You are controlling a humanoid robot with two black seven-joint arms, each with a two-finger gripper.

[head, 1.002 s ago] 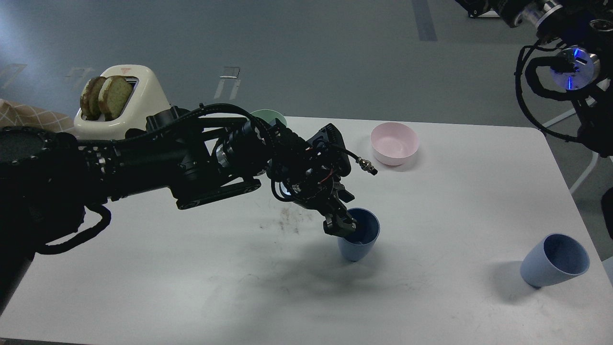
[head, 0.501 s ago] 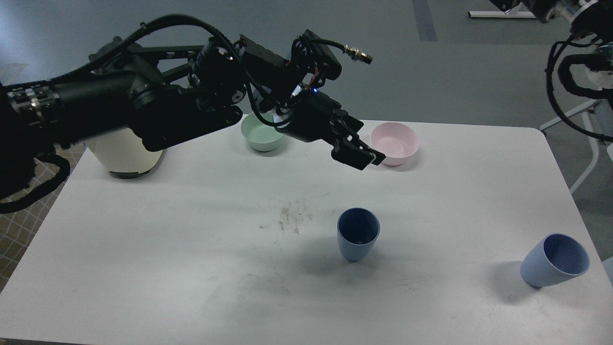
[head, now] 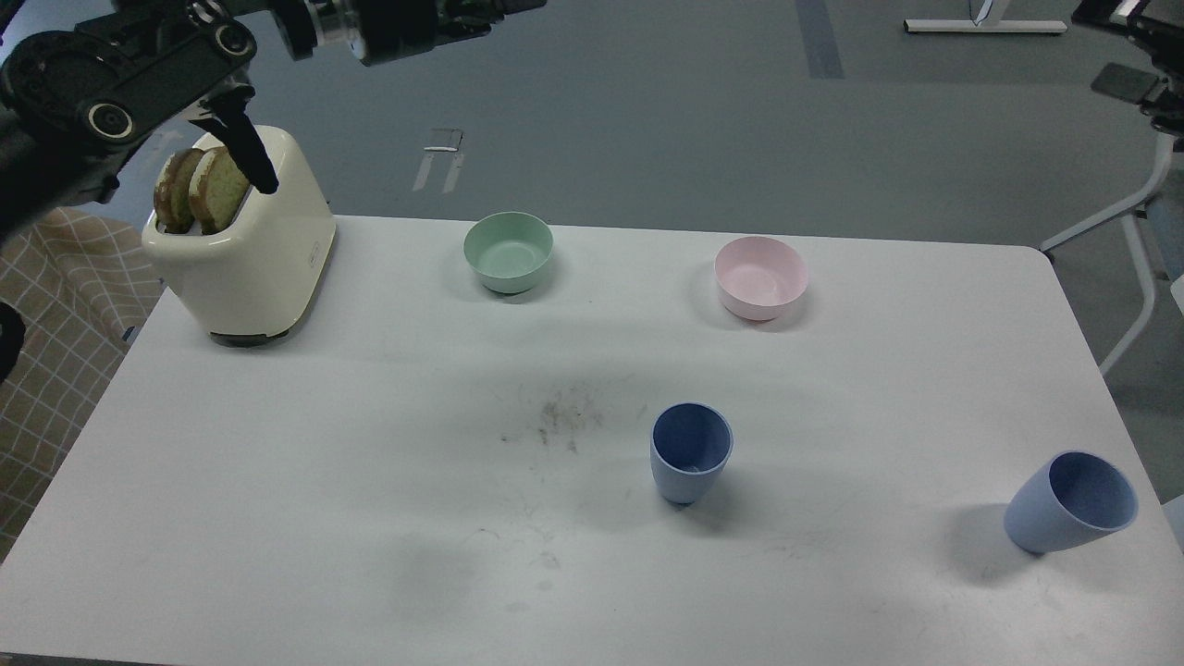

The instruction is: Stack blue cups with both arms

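My left arm point(head: 120, 83) is raised over the toaster point(head: 245, 250) at the table's far left corner, its gripper out of view, so I cannot tell whether it is spread. One blue cup point(head: 690, 453) stands upright mid-table, free to receive the other cup point(head: 1071, 502), near the right edge. My right gripper shows at the top right edge of the view.

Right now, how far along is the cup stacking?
Not stacked yet. One blue cup stands mid-table, and the other blue cup stands apart near the right edge. Only the right claw shows in the head view and nothing is held. Left: pick up one cup and nest it in the other.
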